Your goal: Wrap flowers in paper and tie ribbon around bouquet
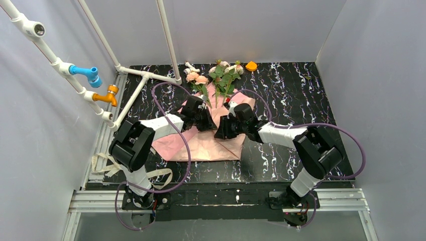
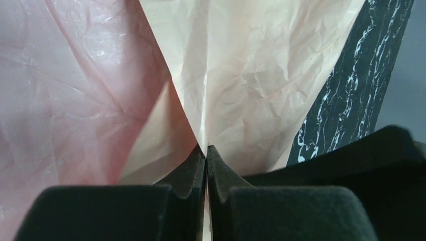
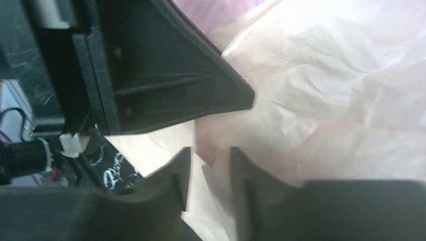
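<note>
Found the left claw (image 2: 207, 150) pressed together on a raised crease of the paper (image 2: 241, 75), with a sliver of sheet caught between its tips. Found the right claw (image 3: 208, 160) standing apart, with paper lying loose in the gap and nothing gripped. Noted both claws meeting over the middle of the sheet, spread crinkled on the counter (image 1: 301, 85), pink on one side of the crease and paler on the other. Located the flowers (image 1: 221, 75) on the sheet's far part, just beyond both claws, with blooms at the far end and stems running back toward the claws, the long axis far to near. Judged the left claw slightly nearer the stem ends. Judged also that the coming move would need the pinched flap drawn over the stems, crosswise to that axis. Spotted the ribbon (image 1: 105, 165) well apart, beside the left arm's base at the counter's near left corner.
</note>
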`<move>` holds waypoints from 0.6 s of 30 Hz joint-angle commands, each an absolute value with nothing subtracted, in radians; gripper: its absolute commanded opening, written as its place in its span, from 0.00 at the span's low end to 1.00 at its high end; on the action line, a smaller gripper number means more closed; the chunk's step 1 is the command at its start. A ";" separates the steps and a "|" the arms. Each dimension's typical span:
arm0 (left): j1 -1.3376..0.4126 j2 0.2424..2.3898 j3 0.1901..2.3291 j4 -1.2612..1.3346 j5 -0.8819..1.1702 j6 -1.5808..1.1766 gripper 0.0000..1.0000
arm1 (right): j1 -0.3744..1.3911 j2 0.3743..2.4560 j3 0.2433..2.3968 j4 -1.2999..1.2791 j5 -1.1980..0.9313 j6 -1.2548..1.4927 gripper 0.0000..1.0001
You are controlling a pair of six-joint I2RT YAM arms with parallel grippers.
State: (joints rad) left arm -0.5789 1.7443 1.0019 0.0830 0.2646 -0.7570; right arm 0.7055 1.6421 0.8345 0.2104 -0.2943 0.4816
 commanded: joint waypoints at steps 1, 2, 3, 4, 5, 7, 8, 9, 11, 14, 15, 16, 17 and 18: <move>-0.580 1.771 1.042 0.087 0.286 -0.726 0.00 | 0.662 1.552 0.885 0.134 -0.230 0.501 0.56; -0.580 1.775 1.043 0.087 0.286 -0.726 0.00 | 0.641 1.532 0.889 0.124 -0.231 0.512 0.63; -0.580 1.778 1.044 0.087 0.287 -0.725 0.00 | 0.621 1.517 0.888 0.120 -0.236 0.525 0.67; -0.580 1.781 1.045 0.086 0.288 -0.724 0.00 | 0.596 1.507 0.884 0.124 -0.243 0.540 0.69; -0.580 1.782 1.046 0.086 0.290 -0.724 0.00 | 0.574 1.501 0.878 0.130 -0.254 0.555 0.70; -0.580 1.784 1.045 0.087 0.291 -0.724 0.00 | 0.527 1.507 0.856 0.155 -0.272 0.584 0.67; -0.580 1.784 1.045 0.086 0.293 -0.723 0.00 | 0.509 1.519 0.848 0.171 -0.280 0.597 0.66; -0.580 1.784 1.045 0.086 0.294 -0.721 0.00 | 0.489 1.536 0.842 0.185 -0.287 0.609 0.64; -0.580 1.780 1.041 0.086 0.295 -0.720 0.00 | 0.459 1.578 0.834 0.210 -0.312 0.622 0.61; -0.580 1.770 1.040 0.077 0.291 -0.712 0.00 | 0.431 1.643 0.839 0.226 -0.307 0.623 0.57; -0.579 1.767 1.042 0.069 0.287 -0.709 0.00 | 0.427 1.660 0.840 0.230 -0.306 0.622 0.56; -0.580 1.765 1.047 0.058 0.282 -0.704 0.00 | 0.425 1.676 0.844 0.232 -0.305 0.620 0.56; -0.580 1.760 1.049 0.049 0.278 -0.694 0.00 | 0.425 1.691 0.848 0.231 -0.303 0.614 0.56; -0.580 1.756 1.051 0.041 0.271 -0.689 0.00 | 0.425 1.705 0.852 0.229 -0.302 0.610 0.55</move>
State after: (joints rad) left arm -0.5789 1.7954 1.0149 0.0879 0.2783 -0.7277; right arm 0.4286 1.6573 0.8368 0.1932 -0.2905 0.6067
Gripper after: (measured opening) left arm 0.008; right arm 0.558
